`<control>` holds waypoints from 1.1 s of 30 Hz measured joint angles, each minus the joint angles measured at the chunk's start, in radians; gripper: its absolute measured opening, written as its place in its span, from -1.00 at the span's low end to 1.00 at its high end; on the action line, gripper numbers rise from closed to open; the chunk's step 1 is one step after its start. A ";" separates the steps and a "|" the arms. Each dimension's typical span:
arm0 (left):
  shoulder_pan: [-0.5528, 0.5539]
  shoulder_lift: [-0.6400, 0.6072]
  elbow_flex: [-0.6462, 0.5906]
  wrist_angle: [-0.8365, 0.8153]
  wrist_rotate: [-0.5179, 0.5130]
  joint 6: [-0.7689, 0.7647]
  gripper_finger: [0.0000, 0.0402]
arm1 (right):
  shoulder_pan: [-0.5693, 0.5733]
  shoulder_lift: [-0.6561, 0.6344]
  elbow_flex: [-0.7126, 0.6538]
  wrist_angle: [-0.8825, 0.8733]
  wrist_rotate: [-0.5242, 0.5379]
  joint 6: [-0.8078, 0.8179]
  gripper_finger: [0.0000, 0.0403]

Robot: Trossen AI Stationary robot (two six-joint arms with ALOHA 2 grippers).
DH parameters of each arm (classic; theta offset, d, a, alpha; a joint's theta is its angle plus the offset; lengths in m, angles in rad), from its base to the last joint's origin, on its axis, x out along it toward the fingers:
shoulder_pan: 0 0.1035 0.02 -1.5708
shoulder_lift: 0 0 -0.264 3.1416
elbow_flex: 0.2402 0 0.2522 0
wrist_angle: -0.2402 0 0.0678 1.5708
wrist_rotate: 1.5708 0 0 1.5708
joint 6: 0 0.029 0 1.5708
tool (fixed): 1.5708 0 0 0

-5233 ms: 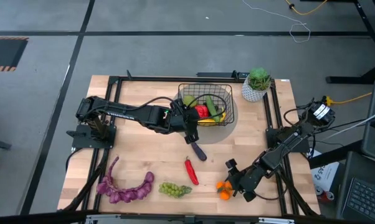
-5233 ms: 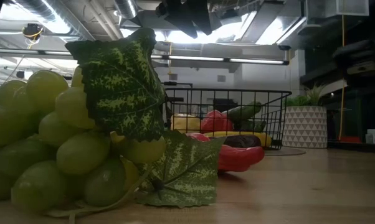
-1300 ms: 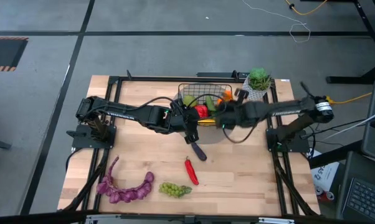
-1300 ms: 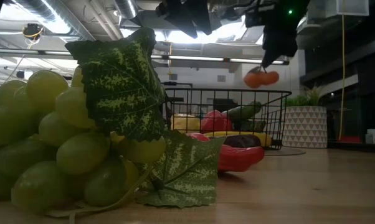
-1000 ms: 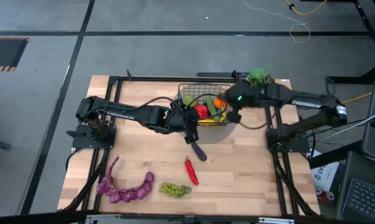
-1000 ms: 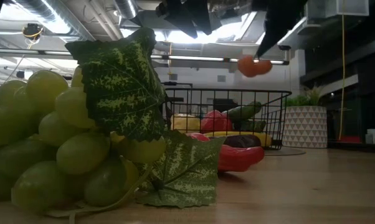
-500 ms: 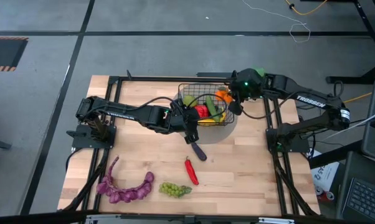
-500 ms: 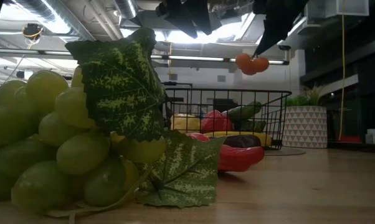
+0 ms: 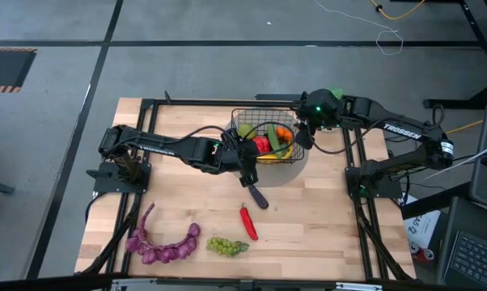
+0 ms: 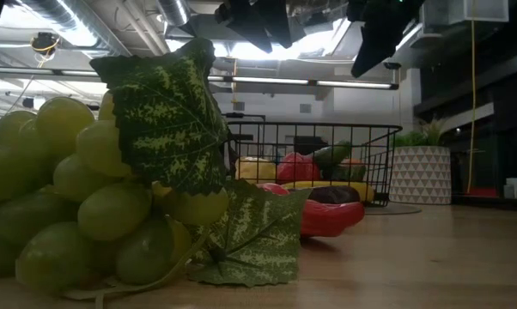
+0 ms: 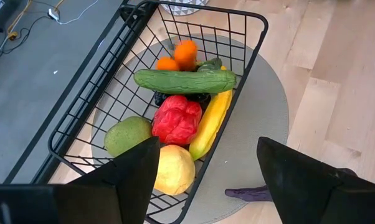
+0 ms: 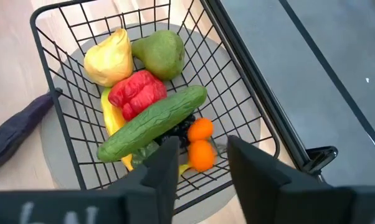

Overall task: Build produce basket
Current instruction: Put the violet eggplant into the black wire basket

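Note:
The black wire basket (image 9: 265,111) stands on a grey round mat (image 9: 298,168) and holds a cucumber (image 11: 184,81), a banana (image 11: 211,121), a red fruit, a green one and a yellow one. Two oranges (image 12: 201,146) lie in it beside the cucumber's end. My right gripper (image 12: 203,168) hangs open above the basket's right side, with nothing between its fingers. My left gripper (image 11: 206,180) hovers open over the basket's near left corner. An eggplant (image 9: 256,195), a red chili (image 9: 247,221), green grapes (image 9: 227,246) and a string of purple onions (image 9: 164,246) lie on the table.
A green plant in a white speckled pot (image 10: 422,174) stands at the far right, just behind my right arm. The black frame rails (image 9: 358,145) run along the table's edges. Bare wood lies between the chili and the right rail.
My right arm has swung a long way toward the table's far edge with the oranges hanging below its gripper, above the basket. It has then let go, and the oranges have fallen into the basket beside the cucumber.

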State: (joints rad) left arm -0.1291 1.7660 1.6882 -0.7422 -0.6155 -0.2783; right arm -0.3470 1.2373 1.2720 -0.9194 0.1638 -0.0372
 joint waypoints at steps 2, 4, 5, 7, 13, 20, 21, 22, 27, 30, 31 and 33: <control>0.000 0.000 0.000 0.000 0.000 0.000 0.32 | 0.000 0.000 0.000 0.001 0.000 0.005 -0.27; 0.000 0.000 0.000 0.000 0.000 0.000 0.32 | 0.000 0.000 0.000 0.001 0.000 0.027 -0.23; 0.000 0.000 0.000 0.000 0.000 0.000 0.32 | 0.000 0.000 0.000 0.001 0.000 0.045 -0.22; 0.000 0.000 0.000 0.000 0.000 0.000 0.32 | 0.000 0.000 0.000 -0.006 -0.001 0.108 -0.21; 0.000 0.000 0.000 0.000 0.000 0.000 0.32 | 0.025 -0.004 -0.001 -0.155 -0.156 0.244 -0.21; 0.000 0.000 0.000 0.000 0.000 0.000 0.32 | 0.245 -0.051 -0.001 -0.151 -0.242 0.298 -0.22; -0.001 0.000 0.000 0.000 0.000 0.000 0.32 | 0.280 -0.053 -0.001 -0.157 -0.185 0.331 -0.23; -0.001 0.000 0.000 0.000 0.000 0.000 0.32 | 0.317 -0.054 -0.001 -0.167 -0.127 0.364 -0.23; 0.000 0.000 0.000 0.000 0.000 0.000 0.32 | 0.504 -0.055 -0.049 -0.176 0.047 0.487 -0.23; 0.000 0.000 0.000 0.000 0.000 0.000 0.32 | 0.605 -0.055 -0.118 -0.159 0.073 0.569 -0.23; 0.000 0.000 0.000 0.000 0.000 0.000 0.32 | 0.636 -0.055 -0.147 -0.143 0.072 0.600 -0.23; 0.000 0.000 0.000 0.000 0.000 0.000 0.32 | 0.696 -0.053 -0.206 -0.110 0.070 0.667 -0.23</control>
State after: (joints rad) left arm -0.1291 1.7660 1.6882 -0.7422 -0.6155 -0.2783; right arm 0.3495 1.1839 1.0661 -1.0298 0.2340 0.6298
